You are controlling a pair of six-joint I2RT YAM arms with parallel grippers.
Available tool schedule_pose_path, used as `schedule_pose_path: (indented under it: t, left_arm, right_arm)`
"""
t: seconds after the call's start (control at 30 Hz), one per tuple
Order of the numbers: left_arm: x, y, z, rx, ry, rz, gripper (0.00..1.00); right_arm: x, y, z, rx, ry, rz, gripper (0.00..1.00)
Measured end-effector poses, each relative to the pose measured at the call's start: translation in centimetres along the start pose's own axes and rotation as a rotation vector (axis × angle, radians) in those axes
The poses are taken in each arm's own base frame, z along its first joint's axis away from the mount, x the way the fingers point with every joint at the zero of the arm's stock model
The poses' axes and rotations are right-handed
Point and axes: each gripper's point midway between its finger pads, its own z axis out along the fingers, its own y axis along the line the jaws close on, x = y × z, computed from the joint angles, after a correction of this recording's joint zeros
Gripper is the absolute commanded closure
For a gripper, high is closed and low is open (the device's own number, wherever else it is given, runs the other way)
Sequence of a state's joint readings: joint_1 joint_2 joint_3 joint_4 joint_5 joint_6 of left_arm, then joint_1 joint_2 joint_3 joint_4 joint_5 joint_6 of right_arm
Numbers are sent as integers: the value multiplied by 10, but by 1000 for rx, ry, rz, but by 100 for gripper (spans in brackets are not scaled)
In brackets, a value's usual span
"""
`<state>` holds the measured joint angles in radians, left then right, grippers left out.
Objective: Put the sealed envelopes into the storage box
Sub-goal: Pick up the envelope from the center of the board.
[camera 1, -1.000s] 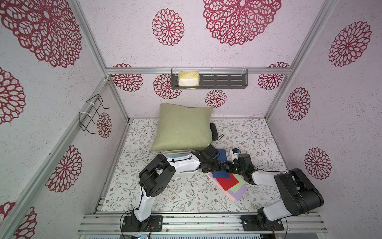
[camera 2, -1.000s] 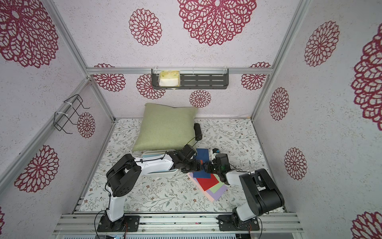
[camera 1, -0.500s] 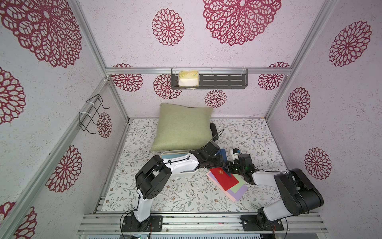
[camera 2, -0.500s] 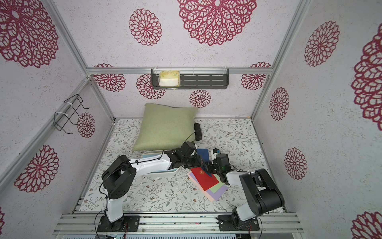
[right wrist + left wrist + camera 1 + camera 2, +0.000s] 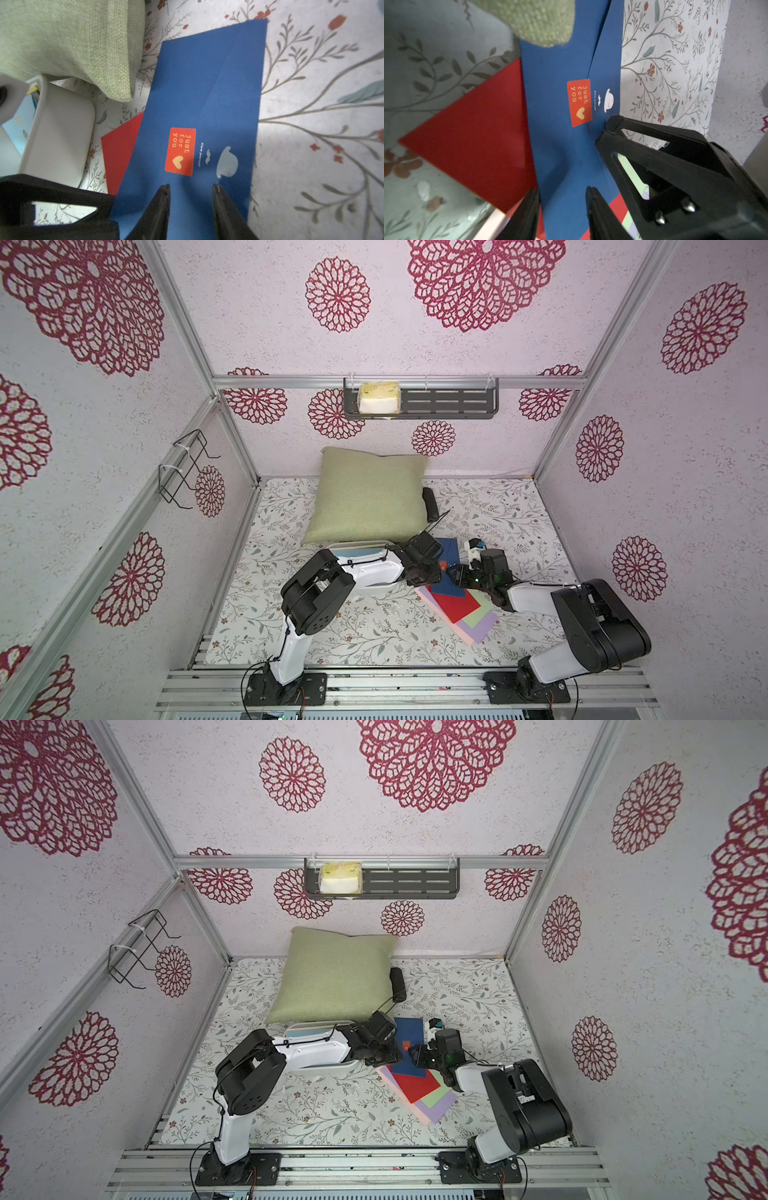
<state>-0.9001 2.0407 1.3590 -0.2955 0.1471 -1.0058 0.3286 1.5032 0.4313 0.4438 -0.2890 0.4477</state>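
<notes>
Floral table (image 5: 374,639) w/ green pillow (image 5: 365,493) at the back. The storage box (image 5: 60,133) sits just in front of the pillow, mostly under the left arm, w/ a light blue envelope (image 5: 353,552) already inside. It's just beside the sealed envelopes (image 5: 461,610), prob. so each carry is short. That stack is fanned (red, green, lilac, pink edges showing), which should make single sheets easier to take. The navy envelope (image 5: 203,93) lies on top, skewed, far end near the pillow corner. Both arms meet on it, left from the box side, right opposite, likely one to steady and one to lift. Left gripper (image 5: 562,189): jaws apart, navy paper between the tips. Right gripper (image 5: 190,185): jaws apart, tips on the navy face. Can't tell if either has paper pinched. The orange label (image 5: 180,151) is just beyond the right tips.
</notes>
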Motion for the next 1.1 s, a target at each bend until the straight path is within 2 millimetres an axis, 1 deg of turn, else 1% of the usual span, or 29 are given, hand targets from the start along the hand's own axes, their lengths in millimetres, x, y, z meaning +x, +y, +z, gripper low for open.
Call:
schedule_pose_path:
  t: [0.1, 0.23, 0.33, 0.53, 0.63, 0.77, 1.07, 1.1]
  left_arm:
    - [0, -1, 1, 7, -1, -14, 63]
    - [-2, -5, 1, 23, -8, -34, 72]
    - [-4, -8, 2, 49, -20, -54, 73]
    - [0, -6, 8, 86, -26, -104, 73]
    - [-3, -10, 8, 107, -34, -122, 74]
    - [-6, -14, 7, 125, -43, -137, 81]
    - [-7, -16, 7, 126, -45, -147, 100]
    - [-7, -16, 7, 127, -45, -143, 100]
  right_arm:
    - [0, 0, 0, -3, 1, 1, 61]
    - [0, 0, 0, -2, 0, 3, 61]
    - [-1, -1, 0, -1, 0, 8, 61]
    - [0, 0, 0, -7, 2, 16, 61]
    - [1, 0, -1, -10, -1, 20, 62]
    - [1, -1, -2, -12, -9, 22, 62]
    - [2, -1, -2, -19, -9, 28, 62]
    - [2, -1, -2, -20, -9, 28, 62]
